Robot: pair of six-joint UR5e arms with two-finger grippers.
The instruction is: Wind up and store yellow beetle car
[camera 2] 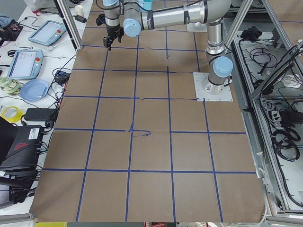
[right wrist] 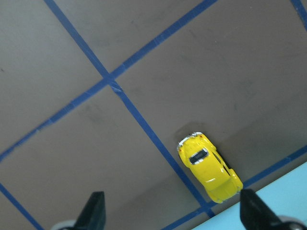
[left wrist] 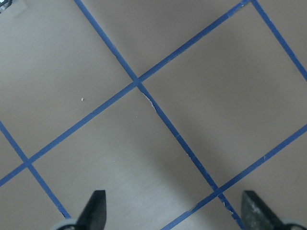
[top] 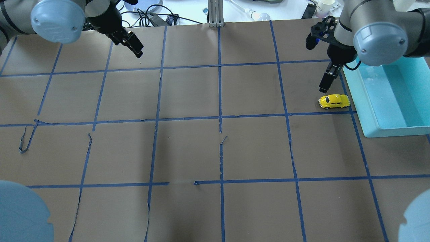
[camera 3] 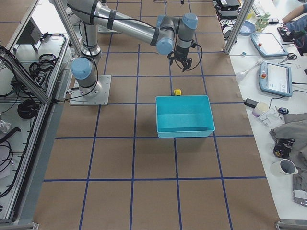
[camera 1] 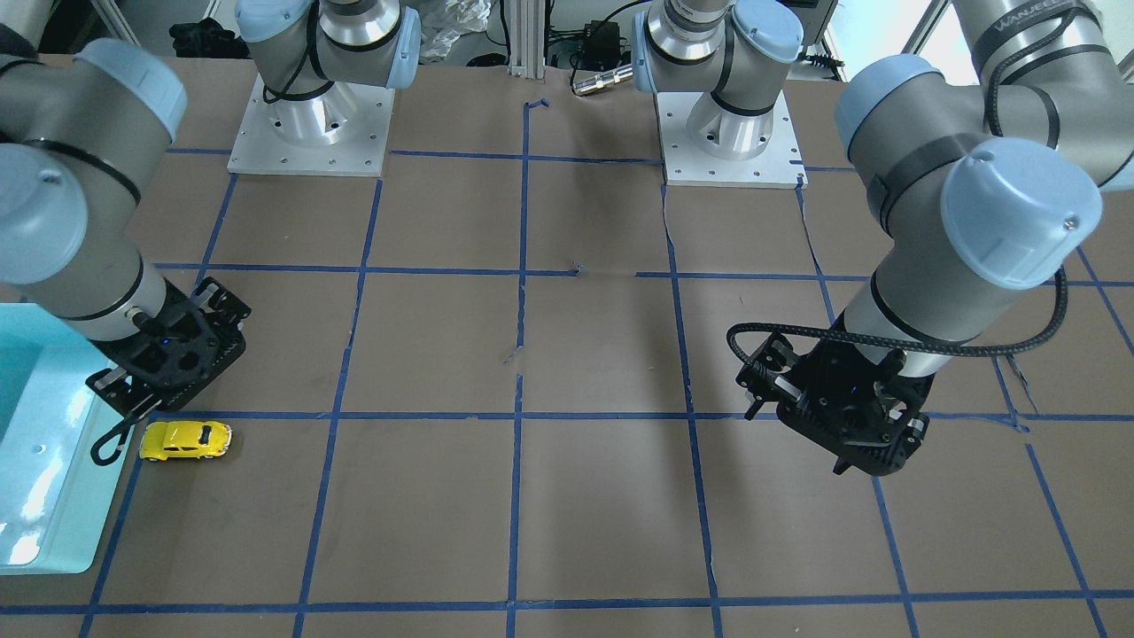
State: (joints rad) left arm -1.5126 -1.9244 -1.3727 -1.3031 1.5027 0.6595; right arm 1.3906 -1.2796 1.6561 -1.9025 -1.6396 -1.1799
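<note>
The yellow beetle car (top: 334,101) stands on its wheels on the brown table, beside the teal bin's (top: 386,131) near-left wall. It also shows in the front view (camera 1: 185,439), the right side view (camera 3: 177,91) and the right wrist view (right wrist: 210,166). My right gripper (top: 325,84) hangs open and empty well above the car. In the right wrist view its fingertips (right wrist: 96,211) stand wide apart, with the car ahead and nearer the right-hand finger. My left gripper (top: 134,47) is open and empty over the far left of the table (left wrist: 175,215).
The teal bin (camera 1: 35,496) holds nothing that I can see. Blue tape lines (top: 220,117) grid the brown paper table cover. The two arm bases (camera 1: 310,124) stand at the robot's side of the table.
</note>
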